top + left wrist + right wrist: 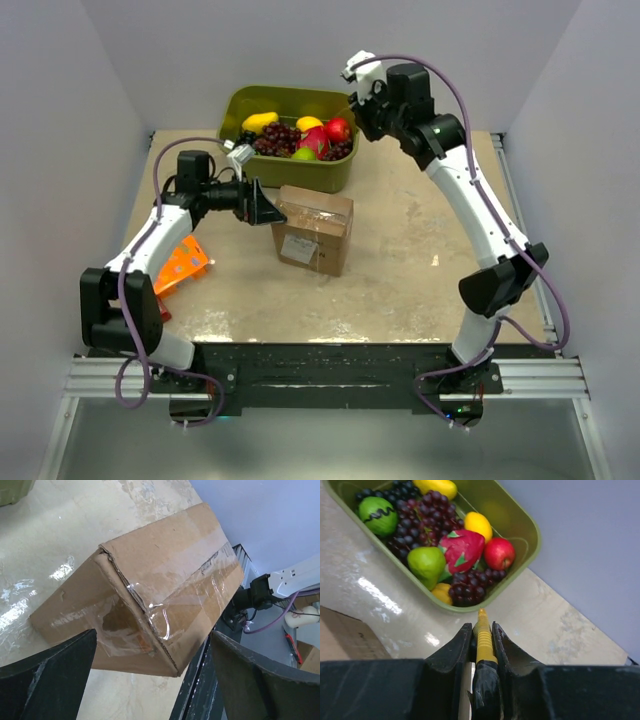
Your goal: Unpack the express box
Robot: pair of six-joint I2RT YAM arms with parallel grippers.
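The express box (312, 228) is a brown taped carton in the middle of the table, flaps shut, with a white label (298, 247) on its near side. My left gripper (262, 208) is open at the box's left end. In the left wrist view the box (165, 580) fills the frame and its taped corner sits ahead of the open gripper (152, 635), between the two dark fingers (55, 680), untouched. My right gripper (360, 105) hangs above the table by the bin's right end. It (482, 627) is shut on a thin yellow-handled tool (484, 640) that points toward the bin.
An olive-green bin (340, 170) of fruit stands behind the box, seen close in the right wrist view (520, 525). A flat orange package (180, 265) lies at the left under my left arm. White walls close in on three sides.
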